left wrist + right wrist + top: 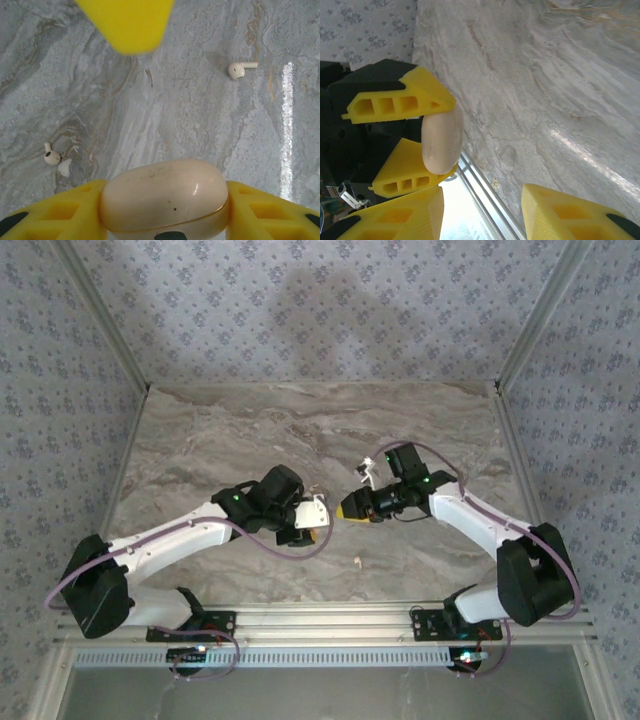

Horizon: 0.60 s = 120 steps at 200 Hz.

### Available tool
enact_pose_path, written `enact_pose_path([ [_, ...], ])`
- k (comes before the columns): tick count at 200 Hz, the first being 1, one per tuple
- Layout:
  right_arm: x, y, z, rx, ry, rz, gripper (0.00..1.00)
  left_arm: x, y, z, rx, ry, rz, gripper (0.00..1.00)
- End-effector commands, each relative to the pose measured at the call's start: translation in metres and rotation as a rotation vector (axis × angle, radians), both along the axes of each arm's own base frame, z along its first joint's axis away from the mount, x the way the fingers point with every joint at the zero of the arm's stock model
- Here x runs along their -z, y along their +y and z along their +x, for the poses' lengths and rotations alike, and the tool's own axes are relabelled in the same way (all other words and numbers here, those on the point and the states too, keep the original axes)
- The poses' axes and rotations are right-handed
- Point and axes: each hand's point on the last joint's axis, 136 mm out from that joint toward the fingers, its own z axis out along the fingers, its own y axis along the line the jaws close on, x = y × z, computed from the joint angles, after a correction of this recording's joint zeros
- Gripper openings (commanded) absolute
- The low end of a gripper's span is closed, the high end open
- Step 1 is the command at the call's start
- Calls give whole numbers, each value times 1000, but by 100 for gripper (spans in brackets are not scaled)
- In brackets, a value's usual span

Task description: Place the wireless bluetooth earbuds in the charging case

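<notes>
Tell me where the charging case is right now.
The charging case is clamped in the left end effector, held over the middle of the marble table, close to the right end effector.

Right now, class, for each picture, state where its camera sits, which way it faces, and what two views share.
Top external: above and behind the arms, looking down on the marble table; both arms and bases show.
Left wrist: on the left arm, looking down at the table; left claw shut on the charging case, earbuds lying beyond.
Right wrist: on the right arm, facing the left claw; right claw open in the foreground.
Shared: both wrist views show the case in the left claw.
</notes>
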Motion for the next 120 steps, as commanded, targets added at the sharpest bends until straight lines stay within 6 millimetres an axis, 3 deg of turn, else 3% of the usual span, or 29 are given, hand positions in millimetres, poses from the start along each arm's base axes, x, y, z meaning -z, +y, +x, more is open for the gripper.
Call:
enact_pose_path([
  [1, -14, 17, 3, -32, -31, 53, 46, -15, -4, 0, 42, -51, -44, 47],
  [51, -15, 39, -3, -80, -20, 73, 47, -17, -5, 1, 42, -58, -51, 47],
  [120, -12, 52, -7, -104, -5, 86, 48, -25, -8, 3, 28, -70, -86, 47],
])
